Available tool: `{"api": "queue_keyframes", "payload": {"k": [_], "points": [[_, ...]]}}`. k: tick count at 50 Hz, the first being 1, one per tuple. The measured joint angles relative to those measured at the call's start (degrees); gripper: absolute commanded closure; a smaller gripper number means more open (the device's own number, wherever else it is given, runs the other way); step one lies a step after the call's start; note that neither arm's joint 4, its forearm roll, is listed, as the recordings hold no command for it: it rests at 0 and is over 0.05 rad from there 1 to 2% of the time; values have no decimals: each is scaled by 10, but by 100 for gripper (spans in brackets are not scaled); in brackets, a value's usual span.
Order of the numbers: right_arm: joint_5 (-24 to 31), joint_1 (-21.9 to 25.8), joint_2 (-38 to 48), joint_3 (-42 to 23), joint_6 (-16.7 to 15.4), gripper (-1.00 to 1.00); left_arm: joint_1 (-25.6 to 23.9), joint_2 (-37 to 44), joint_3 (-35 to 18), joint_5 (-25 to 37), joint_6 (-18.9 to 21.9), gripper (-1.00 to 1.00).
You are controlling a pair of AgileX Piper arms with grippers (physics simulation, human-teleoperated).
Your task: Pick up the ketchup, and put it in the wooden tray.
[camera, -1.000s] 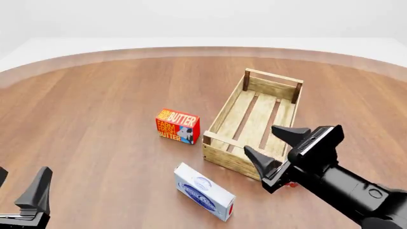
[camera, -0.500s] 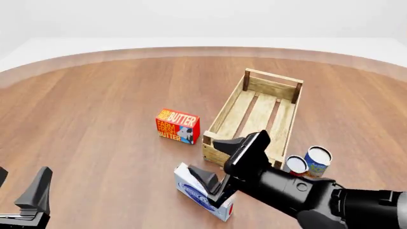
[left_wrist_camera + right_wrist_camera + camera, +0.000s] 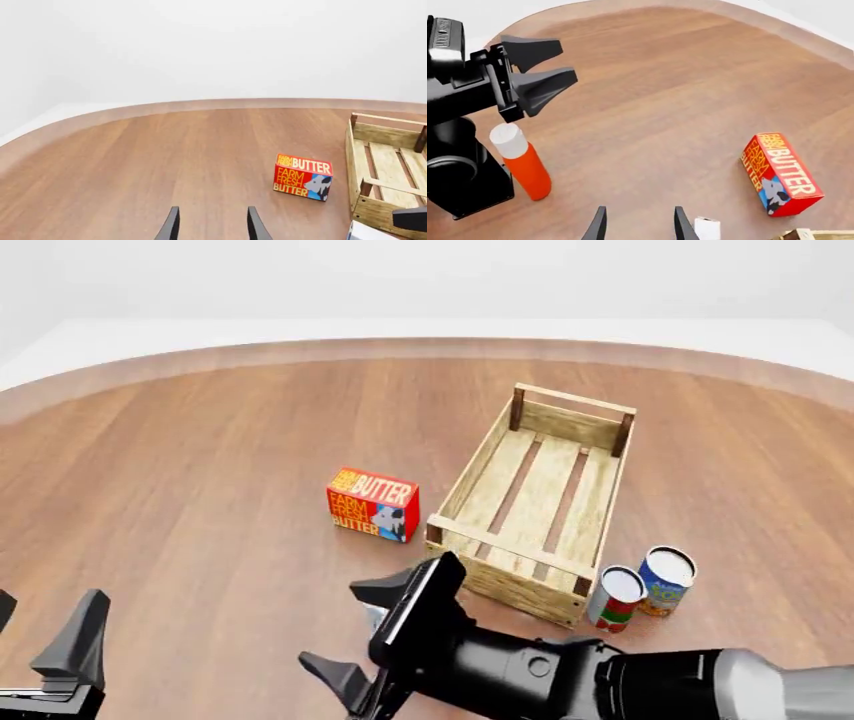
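The ketchup (image 3: 525, 165), an orange-red bottle with a white cap, stands upright in the right wrist view, close to the left arm's black base (image 3: 460, 175). It does not show in the front view. The wooden tray (image 3: 541, 502) lies empty right of centre and also shows in the left wrist view (image 3: 383, 172). My right gripper (image 3: 330, 623) is open and empty, low at the front, left of the tray; its fingertips (image 3: 599, 225) point toward the ketchup from a distance. My left gripper (image 3: 51, 602) is open and empty at the front left corner.
A red-and-yellow butter box (image 3: 374, 503) stands left of the tray. A red-and-white can (image 3: 617, 597) and a blue can (image 3: 665, 580) stand by the tray's near right corner. A white box's corner (image 3: 707, 227) shows under the right arm.
My right arm has swung left from the tray's near end across the front of the table, uncovering the two cans and covering the white box. The left arm has not moved.
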Motion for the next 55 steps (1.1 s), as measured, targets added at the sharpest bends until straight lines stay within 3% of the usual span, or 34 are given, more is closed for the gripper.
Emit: {"api": "queue_keyframes", "payload": {"k": [34,55], "points": [[18,120,98,-90,4,-100,0,0,0,0,0,-100],[39,166,134,-135,-5,-100,0,0,0,0,0,-100]]}}
